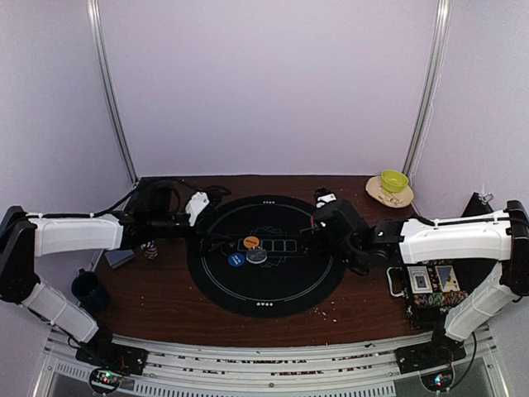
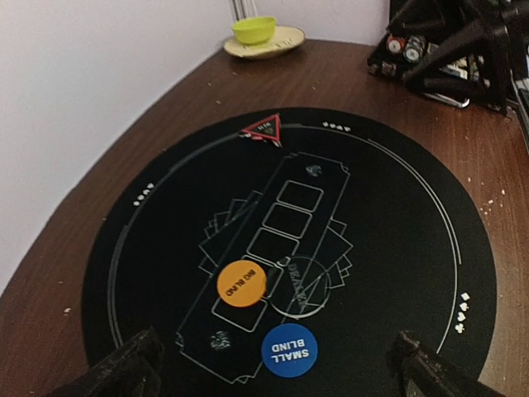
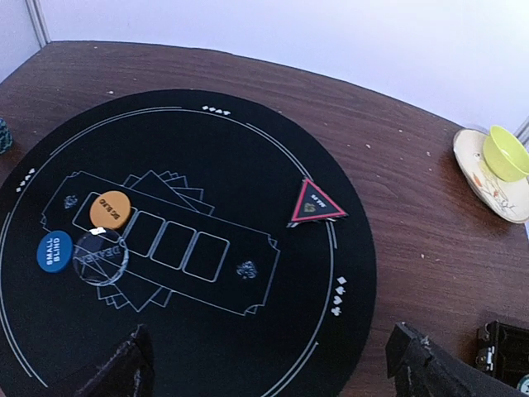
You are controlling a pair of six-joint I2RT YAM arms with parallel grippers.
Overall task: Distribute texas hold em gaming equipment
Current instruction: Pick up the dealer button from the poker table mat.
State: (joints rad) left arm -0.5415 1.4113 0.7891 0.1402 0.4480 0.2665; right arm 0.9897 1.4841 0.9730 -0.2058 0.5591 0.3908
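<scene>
On the round black mat lie an orange "big blind" disc, a blue "small blind" disc and a clear dealer disc, close together left of centre. A red-edged triangle marker sits on the mat's far right rim. My left gripper is open over the mat's left side, just short of the blue disc. Above the right side of the mat, my right gripper is open and holds nothing. In the top view a small chip stack and a grey card pack lie left of the mat.
A yellow-green bowl rests on a plate at the back right. A dark blue mug stands at the near left. An open case with chips and cards sits under the right arm. Crumbs dot the brown table.
</scene>
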